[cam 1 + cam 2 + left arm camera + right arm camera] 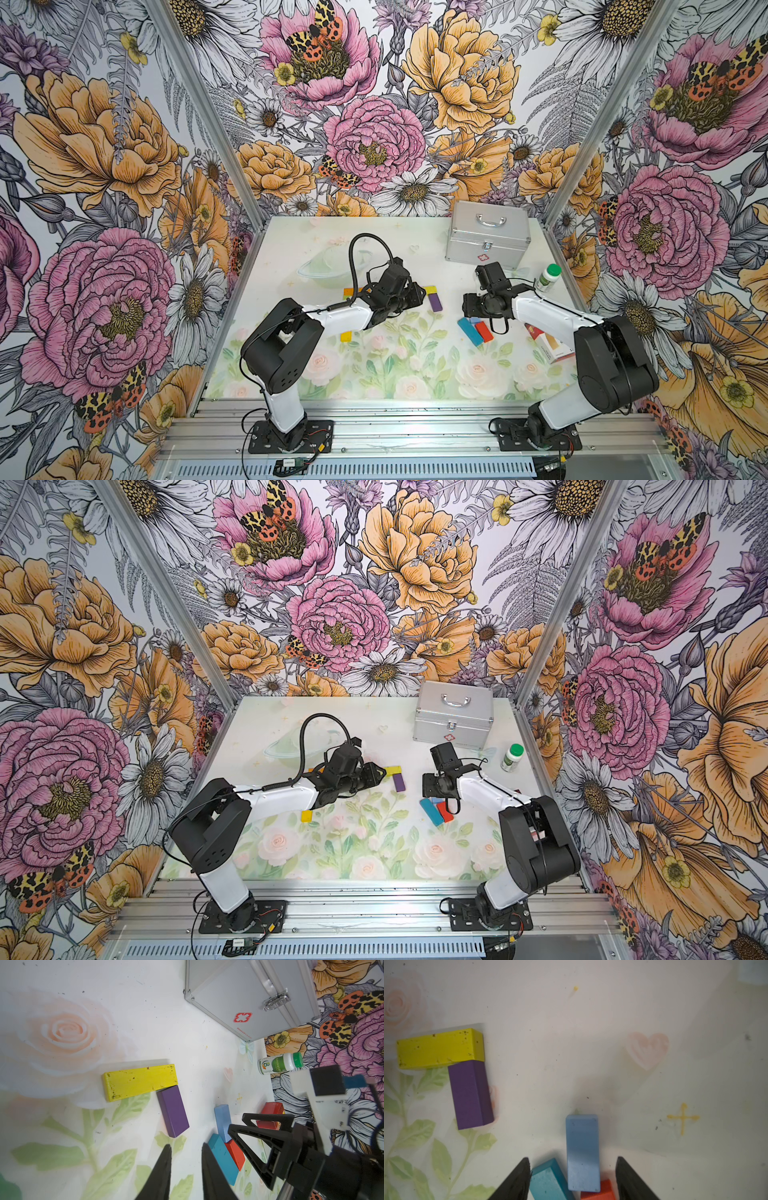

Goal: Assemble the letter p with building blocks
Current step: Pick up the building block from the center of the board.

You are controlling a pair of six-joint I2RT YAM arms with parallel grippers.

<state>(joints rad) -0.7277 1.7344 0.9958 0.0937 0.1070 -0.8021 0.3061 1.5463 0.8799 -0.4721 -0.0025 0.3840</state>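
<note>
Right wrist view: right fingers (517,1184) spread, straddling light blue block (582,1153), untouched; centre, avoid teal block (548,1182) and red block (598,1193) when closing; left fingers (160,1178) parted, empty

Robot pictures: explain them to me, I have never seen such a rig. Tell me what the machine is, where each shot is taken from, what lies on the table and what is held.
The machine is two robot arms, the left arm and the right arm, bolted at one edge of a table. The two wide pictures are top views from two cameras overhead. The two close ones come from a camera on each wrist. On the table a yellow block and a purple block meet in an L. A light blue block, a blue block and a red block sit bunched together. A case and a bottle stand further back. The left gripper and right gripper are open and hold nothing.
</note>
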